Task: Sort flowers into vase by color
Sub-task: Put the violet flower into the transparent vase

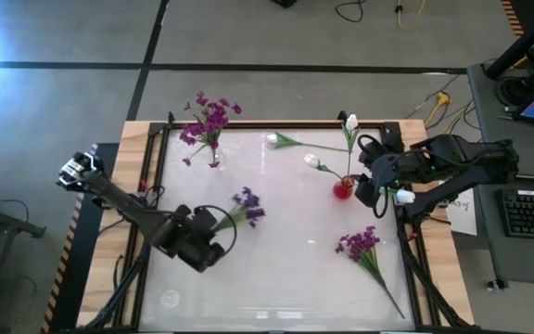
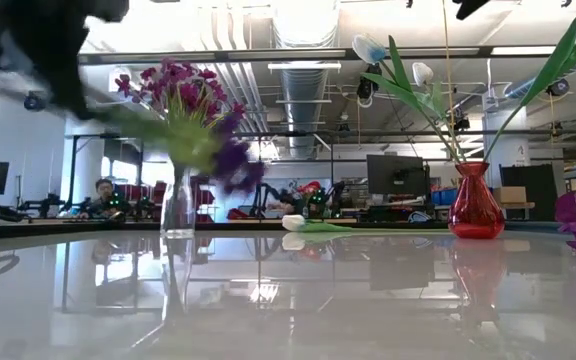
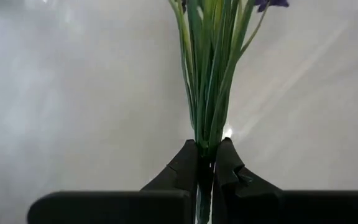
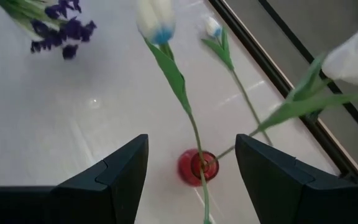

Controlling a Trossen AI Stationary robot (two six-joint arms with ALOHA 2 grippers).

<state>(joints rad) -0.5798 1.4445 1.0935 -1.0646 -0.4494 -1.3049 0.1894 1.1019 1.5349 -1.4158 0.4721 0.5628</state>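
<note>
Purple flower stem [image 1: 246, 206] is clenched in the left pincer [image 1: 213, 223] above the bench [image 1: 286, 269]; the right pincer [image 4: 191, 163] hangs released over the red vase [image 4: 199, 167].

**A robotics lab in an open hall**

The table [image 1: 286, 278] stands on a grey concrete floor [image 1: 276, 37] marked with dark tape. Behind it are exposed ceiling ducts [image 2: 303, 75], monitors [image 2: 396, 175], other workstations and a seated person [image 2: 103, 195]. A keyboard [image 1: 533, 213] lies beside the table.

1. One vase [image 1: 213, 158] stood at the worktop's [image 1: 286, 269] far left, another vase [image 1: 344, 189] toward the right.
2. A loose tulip [image 1: 286, 141] lay between them.
3. A blossom cluster [image 1: 367, 252] lay near the right corner.
</note>
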